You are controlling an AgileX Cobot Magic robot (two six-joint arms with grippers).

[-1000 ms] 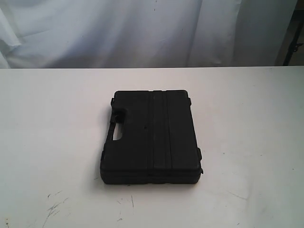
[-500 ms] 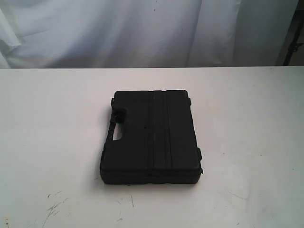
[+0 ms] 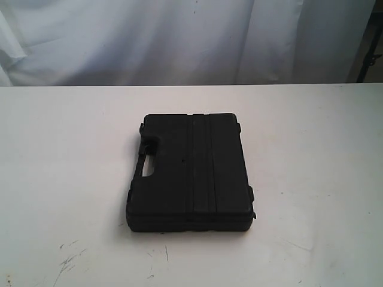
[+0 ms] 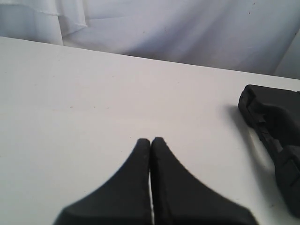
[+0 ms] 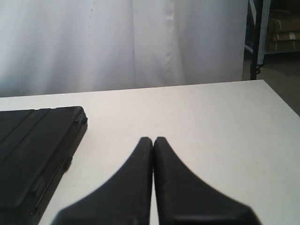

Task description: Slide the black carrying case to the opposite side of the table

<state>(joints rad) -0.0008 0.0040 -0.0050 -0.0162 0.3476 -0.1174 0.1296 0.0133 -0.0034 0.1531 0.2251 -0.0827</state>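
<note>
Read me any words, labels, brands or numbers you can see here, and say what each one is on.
No readable text in any view.
black carrying case: plain moulded lid, no logo or label visible.
table: only scratch marks, no writing.
cardboard boxes in the right wrist view: any print too blurred to read.

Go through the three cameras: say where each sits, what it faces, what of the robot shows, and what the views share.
Exterior view: off the arms, raised, looking down across the table at the black case, with the white curtain behind; no robot part shows.
Left wrist view: on the left arm, facing over the table past the shut left pincer; the case is partly in frame.
Right wrist view: on the right arm, facing past the shut right pincer; the case is partly in frame.
Shared: all three show case, table and curtain.
</note>
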